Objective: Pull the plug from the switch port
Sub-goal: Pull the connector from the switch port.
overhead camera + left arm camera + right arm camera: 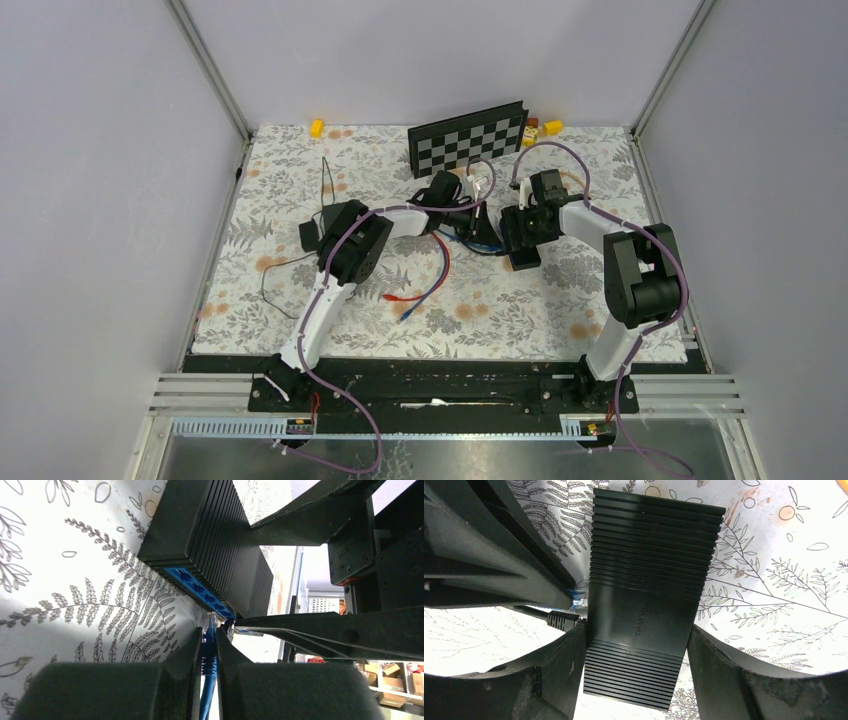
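Floral worktop [560, 300] carries the switch [649, 610]. You see the left claw [209, 632] clamped tight on the blue plug [210, 625] at the switch's port face; the right claw [636, 635] grips the switch's two sides.

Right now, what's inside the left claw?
The left claw is shut on the blue cable just behind its plug. The plug end reaches the switch's port row; claw fingers cover whether it sits inside a port.
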Motion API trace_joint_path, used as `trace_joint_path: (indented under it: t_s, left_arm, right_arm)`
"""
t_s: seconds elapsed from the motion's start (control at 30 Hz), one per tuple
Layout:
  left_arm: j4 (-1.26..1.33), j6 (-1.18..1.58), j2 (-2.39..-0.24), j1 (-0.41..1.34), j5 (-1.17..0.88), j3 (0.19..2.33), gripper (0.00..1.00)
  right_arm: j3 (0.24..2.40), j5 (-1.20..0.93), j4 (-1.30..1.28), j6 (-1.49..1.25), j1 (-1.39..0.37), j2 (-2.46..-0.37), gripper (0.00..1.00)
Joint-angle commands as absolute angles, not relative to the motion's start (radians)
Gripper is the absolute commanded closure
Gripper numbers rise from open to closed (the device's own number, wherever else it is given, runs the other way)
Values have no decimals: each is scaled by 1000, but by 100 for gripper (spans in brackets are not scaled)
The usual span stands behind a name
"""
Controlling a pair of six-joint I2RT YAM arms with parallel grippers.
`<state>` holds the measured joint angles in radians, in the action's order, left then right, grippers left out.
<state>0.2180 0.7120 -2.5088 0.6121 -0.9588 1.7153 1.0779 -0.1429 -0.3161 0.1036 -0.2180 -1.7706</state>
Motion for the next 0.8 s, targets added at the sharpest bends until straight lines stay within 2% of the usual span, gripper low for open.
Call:
trace_joint_path:
  t_s: [0.0, 0.33, 0.57, 0.7, 0.77]
  left_arm:
    - [88, 620, -2539, 586, -896, 1772, 100]
    - [163, 661, -2540, 543, -890, 1835, 100]
    - [125, 671, -2635, 543, -847, 2031, 100]
    - [46, 639, -2712, 542, -787, 2195, 96]
    - [43, 619, -2718, 543, -753, 2222, 90]
  right_arm:
    - [1074, -59, -322, 156, -206, -1754, 70]
    - [1054, -115, -406, 143, -164, -1752, 62]
    - [1055, -120, -455, 136, -161, -1704, 41]
    - [1036, -105, -477, 145, -161, -1652, 32]
    - [1034, -104, -487, 150, -161, -1634, 28]
